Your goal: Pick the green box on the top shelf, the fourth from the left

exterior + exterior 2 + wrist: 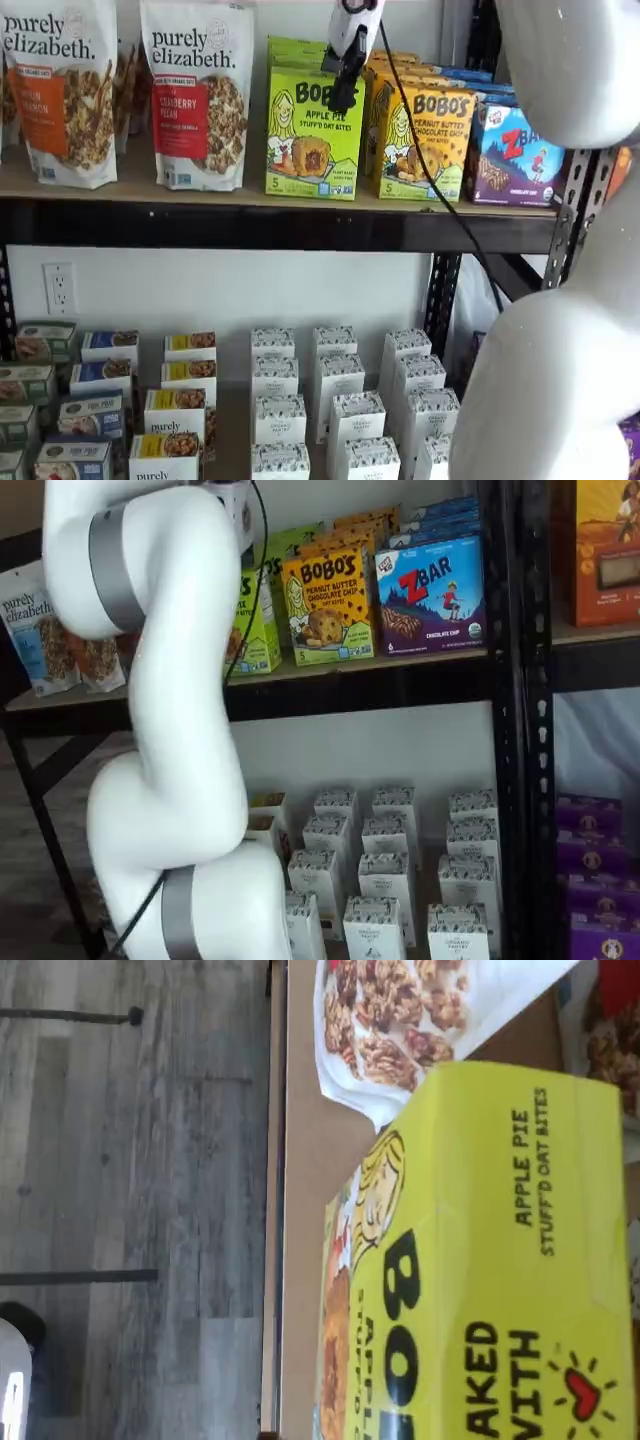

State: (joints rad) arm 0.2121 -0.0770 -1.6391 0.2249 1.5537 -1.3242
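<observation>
1. The green box (313, 133) stood upright at the front edge of the top shelf (280, 225). Its front read "BOBO'S Apple Pie Stuff'd Oat Bites", w/ a cartoon girl and a "5" at the lower corner.
2. In a shelf view, a white granola bag (200, 90) marked "purely elizabeth" stood just beside the box on one side; a yellow-orange Bobo's box (425, 143) stood just beside it on the other. A blue ZBar box (518, 155) came next along the row.
3. The claw (345, 95) hung from above, in front of the green box's upper part, near its top edge. A black cable (430, 170) trailed down from it across the yellow-orange box.
4. The claw's black fingers showed side-on, so no gap could be seen directly; its jaws were spread wide and nothing was pinched between them.
5. The wrist view was turned on its side. It showed the green box (480, 1260) close up, filling much of the picture, w/ "APPLE PIE STUFF'D OAT BITES" readable, resting on the tan shelf board (300, 1210). The granola bag (410, 1020) lay just beside it; grey wood floor (130, 1190) showed past the shelf edge.
6. In a shelf view, the white arm (180, 730) hid most of the green box (258, 620).
7. The lower shelf held rows of small white cartons (340, 400).
</observation>
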